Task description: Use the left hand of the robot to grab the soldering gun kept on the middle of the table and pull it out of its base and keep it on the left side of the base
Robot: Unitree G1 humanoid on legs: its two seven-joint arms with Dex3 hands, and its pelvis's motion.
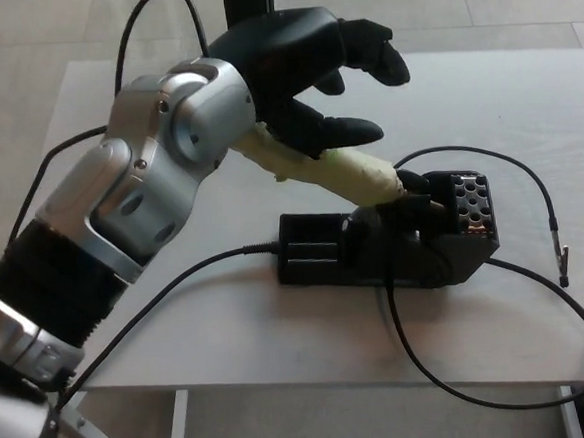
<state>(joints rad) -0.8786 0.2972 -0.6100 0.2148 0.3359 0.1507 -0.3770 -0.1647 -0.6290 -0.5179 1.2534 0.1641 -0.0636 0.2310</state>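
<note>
- We see the robot's black left hand reaching in from the left on a silver arm, poised above the handle of the soldering gun.
- Its fingers are spread wide and it holds nothing; the thumb lies just over the handle, though we cannot tell whether it touches.
- The soldering gun, its long handle wrapped in pale yellowish tape, sits tilted, its front end still seated in the black plastic base near the middle of the bench.
- The upper part of the handle is hidden behind the arm and palm; only the lower stretch near the base shows.
- The base is a low black block with a raised holder on its right side, topped by a perforated panel.
- A black cable runs from the left end of the base across the pale grey bench towards its front left corner.
- A second thin black wire loops from the holder over the right side of the bench, and another curls past the front edge.
- The right hand does not appear in the head view.
</note>
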